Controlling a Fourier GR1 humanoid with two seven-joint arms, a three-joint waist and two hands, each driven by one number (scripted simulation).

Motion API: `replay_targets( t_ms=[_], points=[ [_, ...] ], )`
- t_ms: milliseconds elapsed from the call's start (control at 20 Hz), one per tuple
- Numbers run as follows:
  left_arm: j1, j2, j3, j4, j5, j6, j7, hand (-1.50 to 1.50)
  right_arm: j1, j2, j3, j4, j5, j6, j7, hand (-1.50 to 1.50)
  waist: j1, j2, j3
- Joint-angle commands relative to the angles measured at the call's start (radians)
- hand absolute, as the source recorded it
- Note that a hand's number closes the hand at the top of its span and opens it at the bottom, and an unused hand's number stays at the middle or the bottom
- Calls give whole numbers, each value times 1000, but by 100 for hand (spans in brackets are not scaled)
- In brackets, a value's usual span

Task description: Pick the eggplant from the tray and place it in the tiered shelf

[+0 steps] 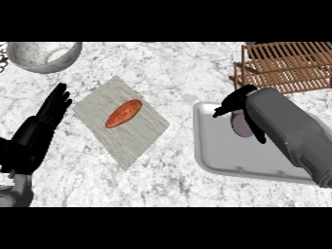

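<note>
A grey tray [219, 160] is seen at the right of the marble counter [175, 78], with a purple eggplant [239, 124] in it, largely hidden by the right hand [242, 108], whose fingers are still open over it. A wooden shelf [294, 65] is placed beyond the tray. The left hand [43, 124] is held open at the left edge, beside a grey mat [118, 136] on which an orange sweet potato [124, 113] is laid. A bowl [45, 56] is seen at the top left.

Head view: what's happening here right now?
The right hand is down over the tray, fingers still open around the eggplant, which is mostly hidden and not yet in the shelf. The left hand rests open at the left edge. A sweet potato lies on a board; a bowl sits behind.
</note>
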Motion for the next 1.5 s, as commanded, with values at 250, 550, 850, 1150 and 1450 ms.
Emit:
replay_targets(
  t_ms=[250,550,850,1150,1450],
  points=[
    [-21,-23,11,-4,-5,12,24,0,92,16,70,53,27,64,-159,-150,-7,11,5],
    [17,-29,-9,-4,-25,-4,-3,0,73,-27,76,83,18,30,-201,-150,1,12,5],
    [18,-5,47,3,-3,-30,-6,0,124,-26,47,83,19,-211,-222,150,-13,6,5],
    [-29,-41,33,33,-41,-3,6,0,85,28,9,169,23,-330,-263,150,-11,10,5],
    [20,-31,55,14,-19,-19,15,0,40,79,-196,202,-135,-514,-16,150,-52,-15,4]
  ],
)
